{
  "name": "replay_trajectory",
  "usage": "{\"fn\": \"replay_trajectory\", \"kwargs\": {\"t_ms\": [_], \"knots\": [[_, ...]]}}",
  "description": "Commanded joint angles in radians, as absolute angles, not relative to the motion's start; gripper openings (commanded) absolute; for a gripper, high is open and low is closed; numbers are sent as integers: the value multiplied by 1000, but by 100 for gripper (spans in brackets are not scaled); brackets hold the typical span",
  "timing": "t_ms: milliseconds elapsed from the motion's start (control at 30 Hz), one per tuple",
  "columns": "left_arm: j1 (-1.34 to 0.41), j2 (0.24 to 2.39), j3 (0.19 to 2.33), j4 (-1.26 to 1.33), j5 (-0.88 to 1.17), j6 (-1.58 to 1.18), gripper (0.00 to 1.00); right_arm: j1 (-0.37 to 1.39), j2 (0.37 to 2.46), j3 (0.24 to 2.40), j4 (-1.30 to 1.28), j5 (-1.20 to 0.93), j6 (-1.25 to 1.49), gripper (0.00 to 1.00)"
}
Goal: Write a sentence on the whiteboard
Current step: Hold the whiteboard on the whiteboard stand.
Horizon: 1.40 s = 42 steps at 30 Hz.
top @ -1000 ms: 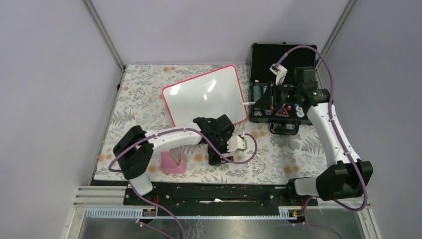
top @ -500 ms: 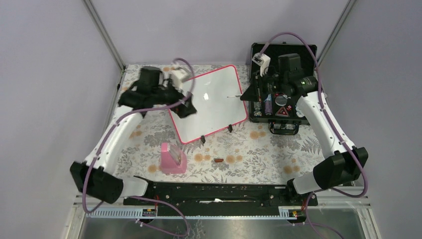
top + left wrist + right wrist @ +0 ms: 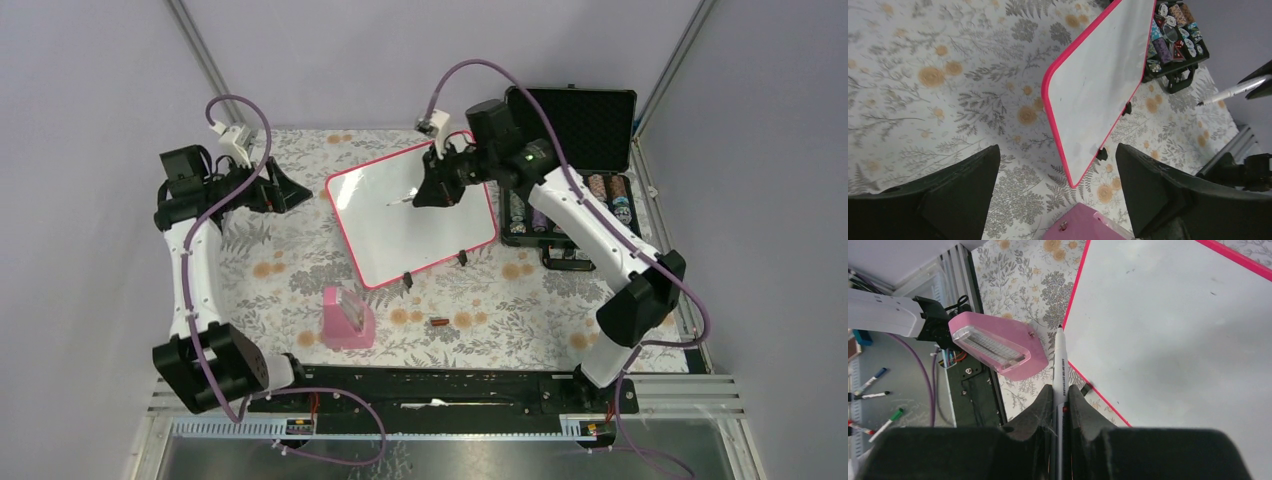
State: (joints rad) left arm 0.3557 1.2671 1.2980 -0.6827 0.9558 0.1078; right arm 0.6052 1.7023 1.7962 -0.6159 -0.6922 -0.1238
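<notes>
Toward the far edge of the bench (image 3: pixel 290 270), midway between its 2 side edges, the top view shows the whiteboard (image 3: pixel 415 208) lying askew. Its 2 black feet are on the long edge that faces the near edge. The right tool (image 3: pixel 425 193) hangs above the board's far part, clamped on a marker (image 3: pixel 400 199) whose tip points toward the left edge. The left tool (image 3: pixel 290 192) sits near the far left corner, apart from the board. A black case (image 3: pixel 575 120) stands open at the far right corner, and a pink block (image 3: pixel 349 318) and a small brown piece (image 3: pixel 438 322) lie nearer the near edge.

In the left wrist view, the left tool (image 3: pixel 1058 150) is spread wide with nothing between its fingers. Beyond it are the whiteboard (image 3: pixel 1098 85), the marker (image 3: pixel 1233 91) at the right and the pink block (image 3: pixel 1083 225) below.

In the right wrist view, the right tool (image 3: pixel 1060 395) pinches the marker (image 3: pixel 1060 365) tight. The tip appears at the pink frame of the whiteboard (image 3: pixel 1173 340), but I cannot tell whether it touches. A few faint specks mark the white surface. The pink block (image 3: pixel 998 345) lies just beside the marker in this view.
</notes>
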Motion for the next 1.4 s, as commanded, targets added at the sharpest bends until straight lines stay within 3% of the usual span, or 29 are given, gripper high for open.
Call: {"fn": "replay_trajectory", "kwargs": {"t_ms": [0, 133, 400, 667, 967, 1133, 1367], "knots": [[362, 1311, 1271, -610, 1087, 106, 86, 685, 1744, 1839, -509, -547, -178, 0], [361, 1385, 1300, -558, 1156, 65, 69, 728, 1807, 1900, -480, -474, -218, 0], [348, 1499, 1325, -506, 1231, 42, 66, 745, 1928, 2061, -503, -497, -265, 0], [261, 1573, 1360, -465, 1231, 40, 52, 758, 2013, 2185, -549, -515, -270, 0], [256, 1618, 1349, -332, 1253, -75, 29, 791, 1961, 1996, -414, -403, -277, 0], [249, 1631, 1344, -305, 1258, -85, 25, 795, 1948, 1948, -386, -410, -252, 0], [228, 1644, 1346, -302, 1253, -79, 12, 796, 1904, 1942, -393, -432, -223, 0]]}}
